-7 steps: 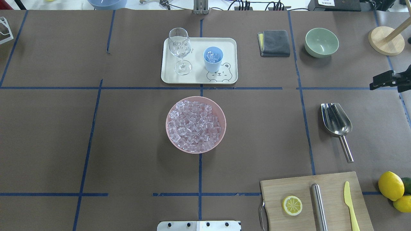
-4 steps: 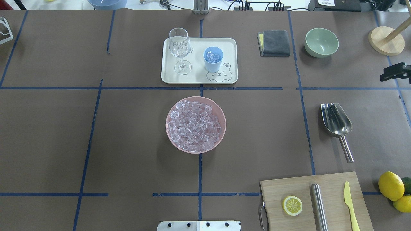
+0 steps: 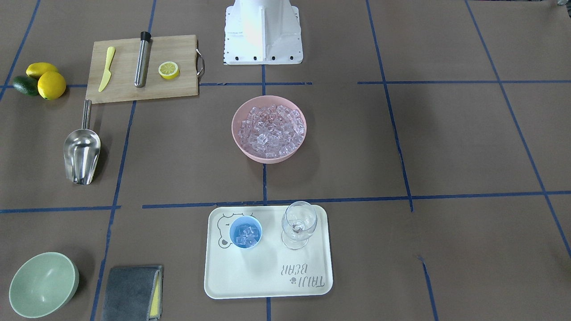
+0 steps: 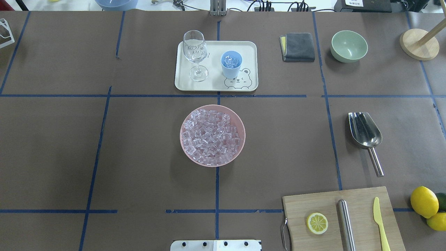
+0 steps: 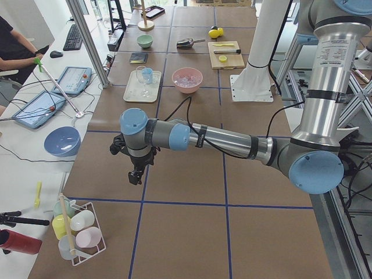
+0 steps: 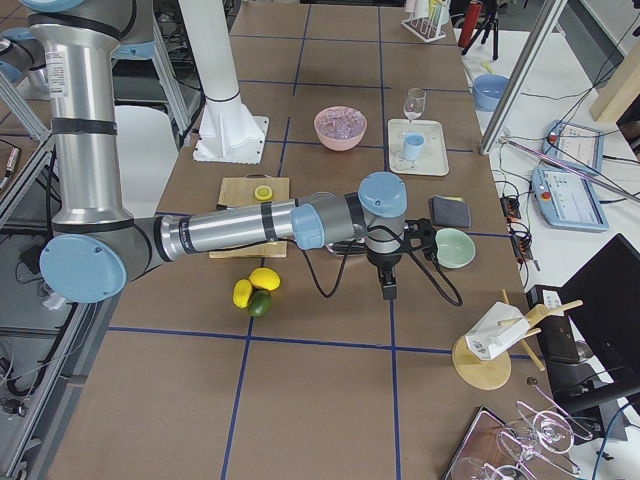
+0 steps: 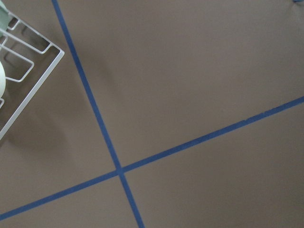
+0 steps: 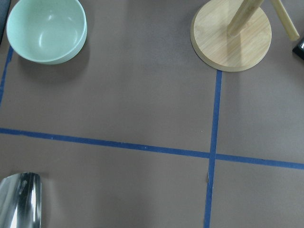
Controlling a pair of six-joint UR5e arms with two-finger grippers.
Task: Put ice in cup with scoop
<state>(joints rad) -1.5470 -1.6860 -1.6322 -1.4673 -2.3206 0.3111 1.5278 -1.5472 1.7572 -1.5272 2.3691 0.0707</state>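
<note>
The ice is heaped in a pink bowl at the table's middle. A few cubes lie inside the light-blue cup, which stands upright on the cream tray. The steel scoop lies free on the table at the right, handle toward the robot; its trough edge shows in the right wrist view. My left gripper hangs over bare table far from these things. My right gripper hangs between the green bowl and the lemons. Both show only in side views, so I cannot tell their state.
A wine glass shares the tray. A grey cloth, green bowl and wooden stand sit at the back right. A cutting board holds a lemon half, steel cylinder and yellow knife; lemons lie beside it.
The right gripper, seen at the overhead view's right edge, has drawn off to the right and out of that view. Nothing on the table has moved.
</note>
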